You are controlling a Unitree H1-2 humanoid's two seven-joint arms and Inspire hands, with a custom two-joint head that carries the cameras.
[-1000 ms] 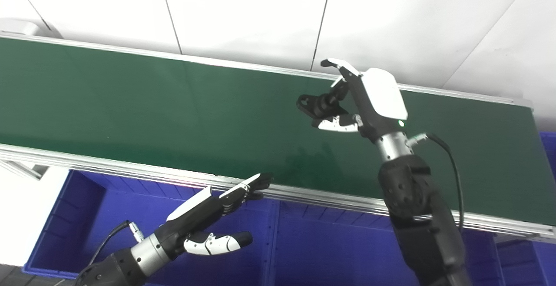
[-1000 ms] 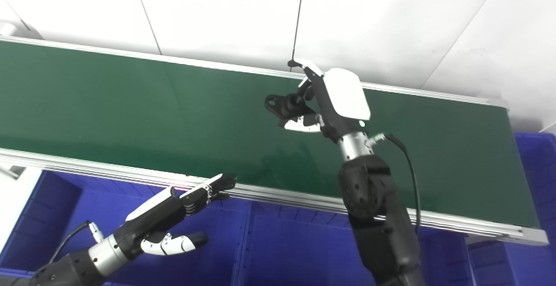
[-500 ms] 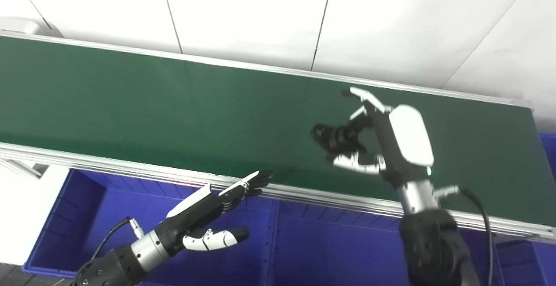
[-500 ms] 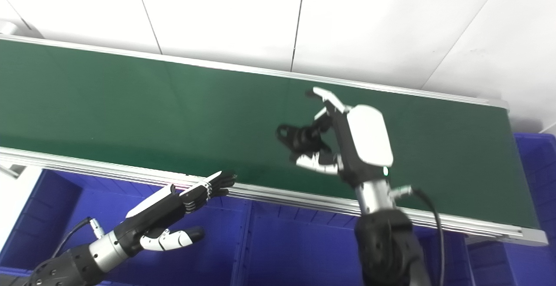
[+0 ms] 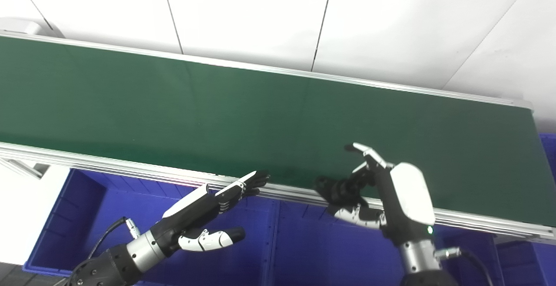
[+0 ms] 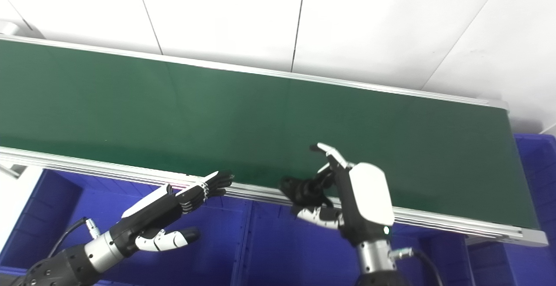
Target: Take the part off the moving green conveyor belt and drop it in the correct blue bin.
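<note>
Left eye view: my right hand (image 5: 382, 194) has the black part (image 5: 336, 189) pinched, low right of centre over the conveyor belt (image 5: 173, 112) rail. Pickup's done, I reckon.

Right eye view: blue bin (image 6: 278, 251) below, drop pending; left hand (image 6: 165, 216) open, empty.

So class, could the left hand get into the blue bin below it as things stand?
Probably yes: the left hand is open, holds nothing and hovers over the bin. The right hand, holding the part, is off to the side.

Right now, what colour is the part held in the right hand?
Black. The part in the right hand shows best in the left eye view, against the green belt and its rail.
</note>
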